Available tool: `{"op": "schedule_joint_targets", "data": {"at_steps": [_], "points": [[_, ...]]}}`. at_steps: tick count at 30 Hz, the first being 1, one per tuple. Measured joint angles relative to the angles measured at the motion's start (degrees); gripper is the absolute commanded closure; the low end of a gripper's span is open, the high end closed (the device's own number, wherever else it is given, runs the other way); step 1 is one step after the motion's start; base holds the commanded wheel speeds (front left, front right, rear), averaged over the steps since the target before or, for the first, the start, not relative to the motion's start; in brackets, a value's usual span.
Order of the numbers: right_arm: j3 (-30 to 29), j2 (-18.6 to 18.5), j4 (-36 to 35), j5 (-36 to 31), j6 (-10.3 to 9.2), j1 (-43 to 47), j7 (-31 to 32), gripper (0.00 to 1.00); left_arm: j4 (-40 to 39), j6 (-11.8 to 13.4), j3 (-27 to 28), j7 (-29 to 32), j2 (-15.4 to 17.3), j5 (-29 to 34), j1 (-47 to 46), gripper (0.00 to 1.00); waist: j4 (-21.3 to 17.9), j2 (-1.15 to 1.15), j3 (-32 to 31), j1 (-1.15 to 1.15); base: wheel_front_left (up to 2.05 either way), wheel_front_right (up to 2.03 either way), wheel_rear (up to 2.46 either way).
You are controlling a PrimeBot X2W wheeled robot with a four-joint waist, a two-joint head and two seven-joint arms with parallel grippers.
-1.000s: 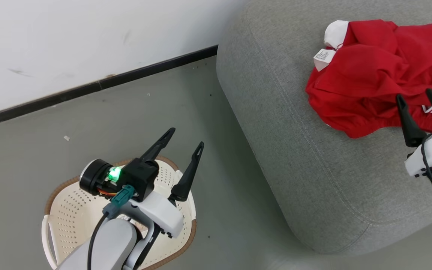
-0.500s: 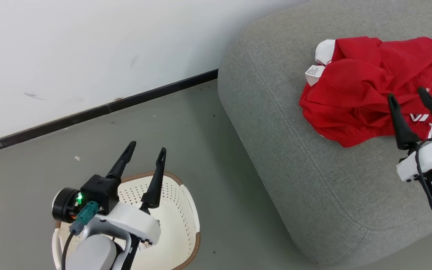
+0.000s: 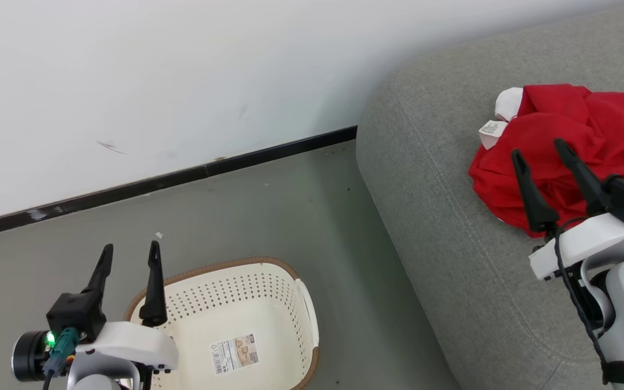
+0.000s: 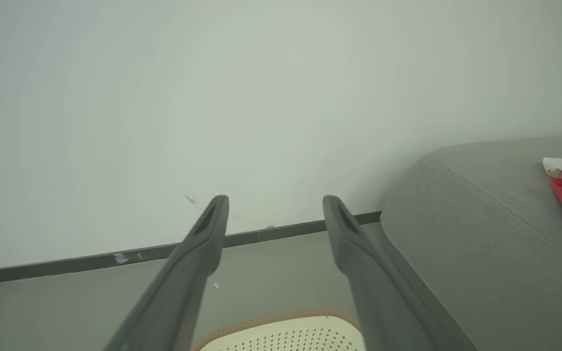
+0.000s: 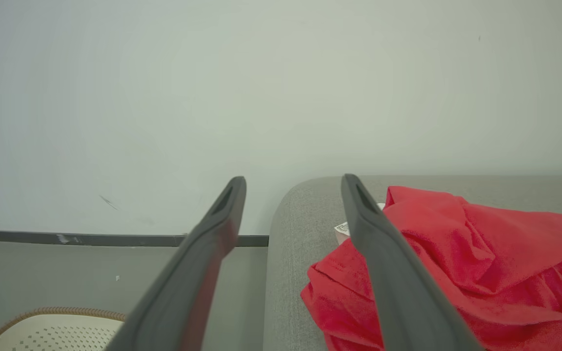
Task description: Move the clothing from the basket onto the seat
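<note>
Fingers of left gripper point(image 3: 130, 245) spread, holding nothing, at the left rim of the basket point(image 3: 225, 265), whose bare bottom shows a label point(image 3: 234, 353). Fingers of right gripper point(image 3: 538, 149) also spread and unladen, raised over the seat point(image 3: 442, 227) before the clothing point(image 3: 599, 119) — a red heap lying on the cushion, white tag point(image 3: 489, 129) at its left edge. Pale wall point(image 3: 182, 81) beyond.

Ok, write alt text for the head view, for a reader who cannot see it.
Red clothing lies heaped on the grey seat at right; the cream basket on the floor at lower left has a label on its bare bottom. The left pincer by the basket and the right pincer in front of the clothing are both open, holding nothing.
</note>
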Motion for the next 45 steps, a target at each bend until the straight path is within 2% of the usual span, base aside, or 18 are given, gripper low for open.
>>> {"op": "schedule_joint_targets", "data": {"at_steps": [17,21,33,45], "points": [[-1.56,7.68,-2.40,-6.27,0.00,7.51,0.00,0.00,0.03,3.65,4.82,-0.43,1.56,0.21,6.60,0.00,7.26,0.00,-4.83,0.00,0.00,0.00,0.00],[-2.56,9.40,-3.12,-6.82,0.00,10.31,0.00,0.00,0.15,3.70,4.95,-0.44,1.45,0.18,7.89,0.00,8.77,0.00,-6.02,0.00,0.00,0.00,0.00],[-6.83,11.15,-3.99,-9.25,0.00,19.07,0.00,0.00,0.93,3.28,3.97,-0.44,0.60,0.12,8.82,0.00,12.45,0.00,-9.61,0.00,0.00,0.00,0.00],[-8.79,12.02,-6.06,-9.22,0.00,23.01,0.00,0.00,1.85,2.76,2.77,-0.43,0.40,0.20,9.31,0.00,13.88,0.00,-11.51,0.00,0.00,0.00,0.00]]}}
